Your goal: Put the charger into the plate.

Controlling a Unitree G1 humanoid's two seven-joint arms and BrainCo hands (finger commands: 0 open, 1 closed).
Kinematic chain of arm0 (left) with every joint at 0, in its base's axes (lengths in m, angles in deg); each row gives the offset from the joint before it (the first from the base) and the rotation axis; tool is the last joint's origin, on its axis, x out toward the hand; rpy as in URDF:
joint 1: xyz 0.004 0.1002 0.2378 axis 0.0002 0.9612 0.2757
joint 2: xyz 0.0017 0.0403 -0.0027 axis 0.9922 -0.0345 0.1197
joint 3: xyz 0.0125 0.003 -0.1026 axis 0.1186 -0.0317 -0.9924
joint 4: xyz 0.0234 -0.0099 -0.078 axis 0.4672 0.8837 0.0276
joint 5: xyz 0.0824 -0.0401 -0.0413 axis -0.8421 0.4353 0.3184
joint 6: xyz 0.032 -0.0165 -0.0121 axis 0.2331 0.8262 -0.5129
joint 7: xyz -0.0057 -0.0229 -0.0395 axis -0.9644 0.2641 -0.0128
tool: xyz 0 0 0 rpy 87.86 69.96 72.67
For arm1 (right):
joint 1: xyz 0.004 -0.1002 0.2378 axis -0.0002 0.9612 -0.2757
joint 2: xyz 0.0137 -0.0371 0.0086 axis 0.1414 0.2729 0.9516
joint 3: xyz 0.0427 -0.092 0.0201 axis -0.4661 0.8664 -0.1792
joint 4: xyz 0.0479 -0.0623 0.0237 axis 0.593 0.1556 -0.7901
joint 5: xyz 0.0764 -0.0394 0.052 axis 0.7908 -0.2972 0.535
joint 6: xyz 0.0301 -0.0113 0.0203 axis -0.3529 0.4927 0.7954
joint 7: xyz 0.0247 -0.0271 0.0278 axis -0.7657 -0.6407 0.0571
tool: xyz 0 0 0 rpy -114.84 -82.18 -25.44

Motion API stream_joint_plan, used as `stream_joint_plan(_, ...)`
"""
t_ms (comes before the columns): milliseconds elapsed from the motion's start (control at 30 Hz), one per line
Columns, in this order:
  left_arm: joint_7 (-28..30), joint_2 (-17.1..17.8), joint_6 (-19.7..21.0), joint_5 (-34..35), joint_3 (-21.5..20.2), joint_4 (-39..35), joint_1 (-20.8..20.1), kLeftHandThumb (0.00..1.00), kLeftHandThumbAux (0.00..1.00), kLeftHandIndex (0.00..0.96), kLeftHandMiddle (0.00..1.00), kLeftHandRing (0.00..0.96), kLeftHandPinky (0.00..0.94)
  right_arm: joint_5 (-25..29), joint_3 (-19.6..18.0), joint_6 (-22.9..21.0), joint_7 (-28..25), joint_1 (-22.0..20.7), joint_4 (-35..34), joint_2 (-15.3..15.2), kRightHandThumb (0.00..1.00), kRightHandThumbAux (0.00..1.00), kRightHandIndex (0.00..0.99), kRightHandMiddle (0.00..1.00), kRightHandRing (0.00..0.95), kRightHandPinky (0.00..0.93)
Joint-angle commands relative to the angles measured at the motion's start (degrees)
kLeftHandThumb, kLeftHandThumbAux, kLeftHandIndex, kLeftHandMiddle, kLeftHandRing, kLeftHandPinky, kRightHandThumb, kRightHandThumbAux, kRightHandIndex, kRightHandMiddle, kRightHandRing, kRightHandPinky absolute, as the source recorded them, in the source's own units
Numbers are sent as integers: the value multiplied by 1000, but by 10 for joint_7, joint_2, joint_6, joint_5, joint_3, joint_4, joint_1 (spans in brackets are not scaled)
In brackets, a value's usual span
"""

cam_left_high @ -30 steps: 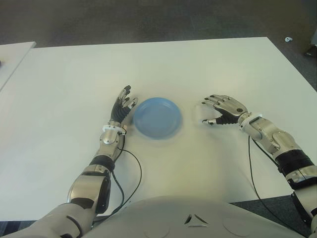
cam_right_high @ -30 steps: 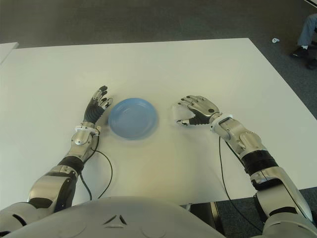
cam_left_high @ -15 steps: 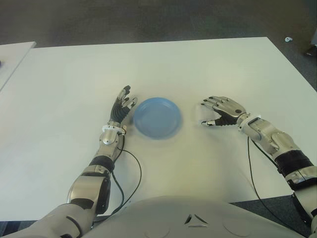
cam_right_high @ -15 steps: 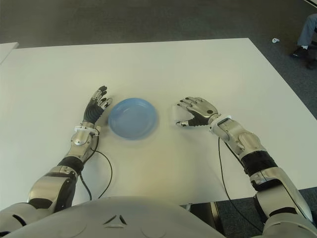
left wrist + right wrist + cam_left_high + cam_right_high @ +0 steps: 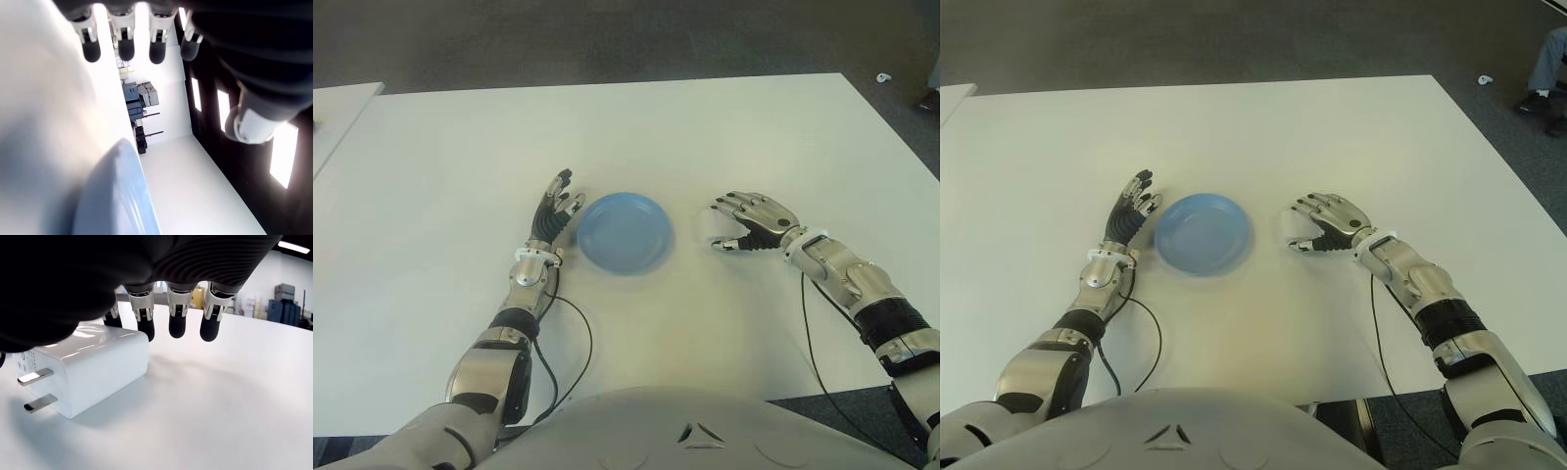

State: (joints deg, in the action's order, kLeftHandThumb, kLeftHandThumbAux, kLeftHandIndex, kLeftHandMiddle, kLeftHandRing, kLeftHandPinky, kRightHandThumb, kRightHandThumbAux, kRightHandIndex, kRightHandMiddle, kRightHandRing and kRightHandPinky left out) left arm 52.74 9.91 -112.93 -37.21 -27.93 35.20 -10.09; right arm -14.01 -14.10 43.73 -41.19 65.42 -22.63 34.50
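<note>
A white charger (image 5: 93,369) with two metal prongs lies flat on the white table (image 5: 705,137), to the right of the empty blue plate (image 5: 625,232). My right hand (image 5: 1304,225) arches over the charger with its fingertips (image 5: 177,328) hanging just above it and beyond its far edge. None of them closes on it, so the hand is open. In the eye views the hand hides most of the charger. My left hand (image 5: 556,206) shows on edge and open beside the plate's left rim, holding nothing.
Thin black cables (image 5: 573,343) run from both wrists toward my body. Another white table's corner (image 5: 337,103) shows at the far left. A person's leg and shoe (image 5: 1547,59) and a small white scrap (image 5: 1485,79) are on the dark floor beyond the table's right corner.
My right hand has sunk slightly toward the table over the charger. The left hand, plate and charger have not moved.
</note>
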Motion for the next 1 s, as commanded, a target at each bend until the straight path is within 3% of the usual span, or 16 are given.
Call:
stream_joint_plan(33, 5, -8, 1, -7, 4, 34, 79, 0, 513, 63, 83, 28, 0, -12, 14, -10, 7, 6, 12, 11, 306, 136, 0, 0, 0, 0)
stream_joint_plan(1000, 9, -5, -1, 3, 0, 18, 93, 0, 545, 76, 99, 50, 15, -24, 45, -22, 34, -16, 63, 36, 297, 136, 0, 0, 0, 0)
